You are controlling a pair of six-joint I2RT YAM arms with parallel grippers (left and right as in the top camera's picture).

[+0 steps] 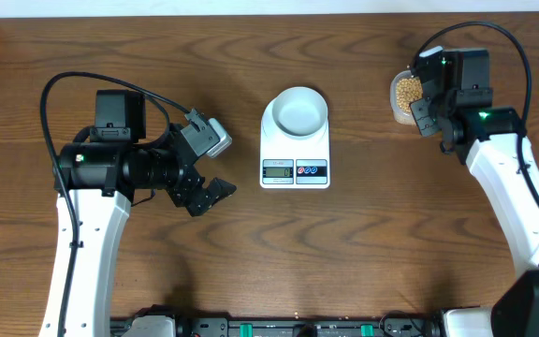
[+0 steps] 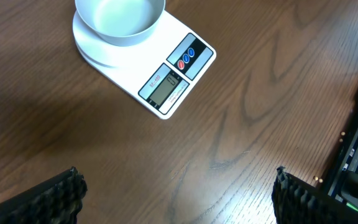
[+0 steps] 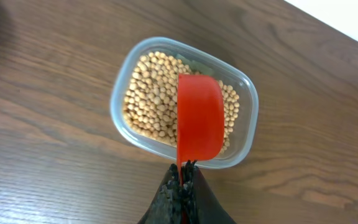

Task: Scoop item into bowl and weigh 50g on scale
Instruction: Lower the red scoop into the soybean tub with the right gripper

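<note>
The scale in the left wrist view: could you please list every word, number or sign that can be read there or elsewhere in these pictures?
Only a 0 reads clearly.
On the scale, the small red label beside the display: too blurred to read.
The display: 0.
The red and blue buttons: markings too small.
The bowl, red scoop and clear tub: no text visible.

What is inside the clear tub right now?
Tan beans lie in the clear tub, and the red scoop held by the right gripper sits over them. The scoop covers the beans beneath it; whether it touches them cannot be told.
</note>
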